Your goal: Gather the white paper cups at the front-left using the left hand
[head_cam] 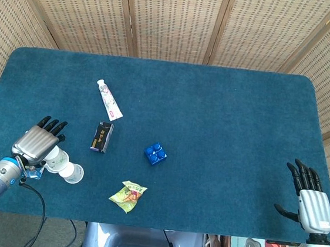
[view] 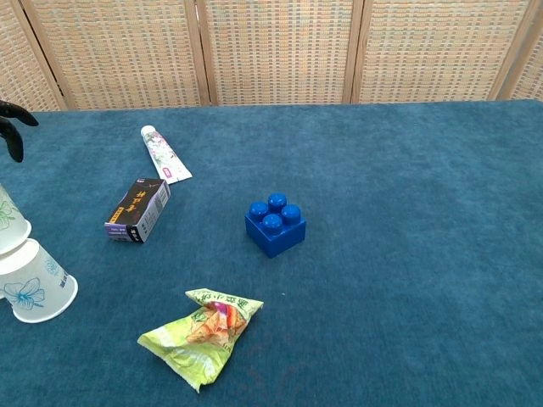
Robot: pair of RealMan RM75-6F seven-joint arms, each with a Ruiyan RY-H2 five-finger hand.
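Observation:
Two white paper cups are upside down at the front left of the blue table. One cup (head_cam: 73, 173) (view: 36, 286) stands free, its mouth down on the table. The other cup (head_cam: 58, 159) (view: 10, 224) is up at the height of its base, partly under my left hand (head_cam: 35, 141). That hand is palm down with its fingers stretched out, and its fingertips (view: 10, 127) show at the chest view's left edge. The thumb and palm are hidden, but the cup is held up in the hand. My right hand (head_cam: 310, 201) hangs at the front right corner, fingers spread and holding nothing.
A toothpaste tube (head_cam: 109, 100), a small dark box (head_cam: 101, 136), a blue brick (head_cam: 155, 153) and a green snack packet (head_cam: 128, 194) lie right of the cups. Something blue (head_cam: 32, 172) shows under my left wrist. The table's front edge (head_cam: 43, 214) is close.

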